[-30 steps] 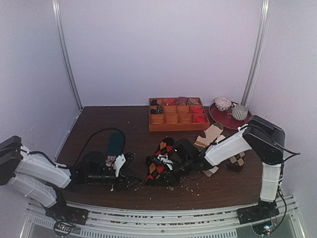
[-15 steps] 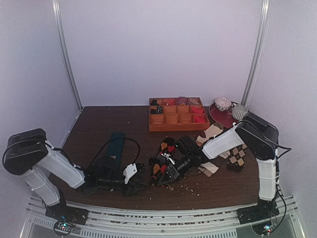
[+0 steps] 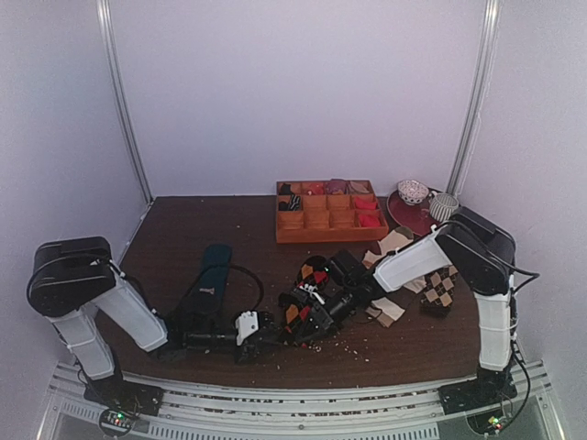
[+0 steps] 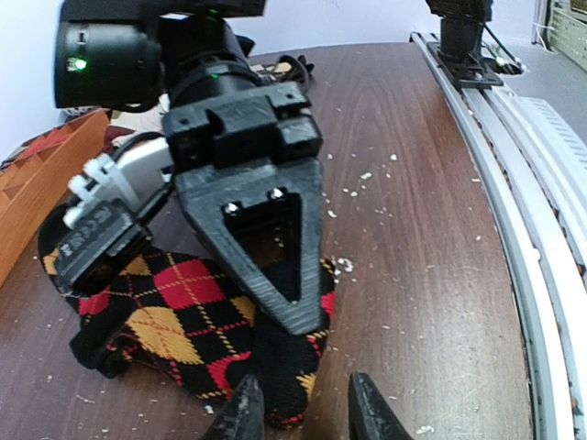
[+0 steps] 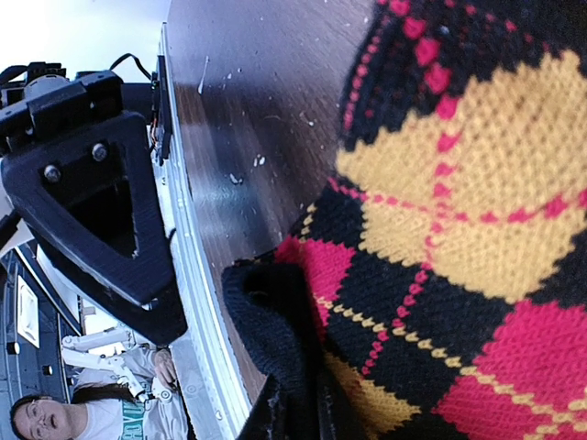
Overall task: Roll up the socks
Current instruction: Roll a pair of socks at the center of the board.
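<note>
The socks (image 3: 310, 291), black with red and orange argyle diamonds, lie bunched at the front middle of the table. My right gripper (image 3: 309, 318) lies low over them and is shut on a black fold of the socks (image 5: 275, 330) at their near edge. My left gripper (image 3: 263, 328) lies low on the table just left of the socks and is open. In the left wrist view, the socks' black end (image 4: 275, 376) lies between its fingertips (image 4: 240, 414), and the right gripper's black finger (image 4: 266, 238) presses on the socks just beyond.
A dark teal sock (image 3: 213, 268) lies left of the socks, under the left arm's cable. A brown-and-beige argyle sock (image 3: 440, 291) and beige pieces (image 3: 390, 246) lie on the right. An orange compartment tray (image 3: 293, 223) and a red plate (image 3: 404, 218) with cups stand behind. Crumbs dot the table.
My left arm has swung right along the table, and its open gripper has come up to the socks' near end. My right gripper has shifted slightly, still holding the socks.
</note>
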You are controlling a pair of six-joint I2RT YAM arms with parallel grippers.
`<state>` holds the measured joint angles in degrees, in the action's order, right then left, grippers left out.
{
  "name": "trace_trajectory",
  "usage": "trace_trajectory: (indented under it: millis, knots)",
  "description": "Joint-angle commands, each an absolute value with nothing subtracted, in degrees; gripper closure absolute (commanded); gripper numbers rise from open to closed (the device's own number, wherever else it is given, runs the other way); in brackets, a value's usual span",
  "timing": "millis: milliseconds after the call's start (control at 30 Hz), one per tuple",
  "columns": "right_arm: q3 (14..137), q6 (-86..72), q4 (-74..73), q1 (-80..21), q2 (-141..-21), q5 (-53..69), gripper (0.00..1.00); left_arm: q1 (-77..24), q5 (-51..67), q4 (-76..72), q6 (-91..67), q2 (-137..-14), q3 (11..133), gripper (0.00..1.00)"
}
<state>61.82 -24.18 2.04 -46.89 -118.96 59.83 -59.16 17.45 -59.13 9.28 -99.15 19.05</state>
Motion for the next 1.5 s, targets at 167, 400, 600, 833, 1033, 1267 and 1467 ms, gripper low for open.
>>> trace_trajectory:
  millis: [167, 400, 600, 833, 1033, 1267, 1467]
  knots:
    - [61.30, -21.97, -7.75, -48.18, -122.42, 55.19, 0.91, -60.11, 20.51, -60.11, 11.42, -104.28, 21.70, 0.69]
    - [61.35, -21.20, -7.74, -48.78, -123.26, 55.61, 0.91, -60.20, 18.65, -61.42, 11.60, -104.27, 22.08, 0.64]
    - [61.49, -20.44, -8.02, -48.86, -123.59, 55.42, 0.91, -60.30, 18.62, -60.79, 12.95, -105.63, 23.52, 0.60]
    - [61.39, -20.40, -7.82, -48.87, -123.23, 55.63, 0.91, -60.29, 19.02, -59.40, 12.88, -109.29, 25.56, 0.61]
    - [61.42, -19.78, -8.35, -48.87, -123.13, 55.80, 0.91, -60.30, 17.40, -58.76, 10.95, -109.38, 23.26, 0.63]
    - [61.41, -19.69, -8.14, -48.87, -123.22, 56.01, 0.91, -60.30, 17.31, -53.75, 7.97, -110.93, 23.91, 0.83]
    - [61.30, -19.63, -6.94, -48.87, -122.94, 56.18, 0.90, -60.31, 19.70, -50.94, 6.18, -112.18, 24.74, 1.00]
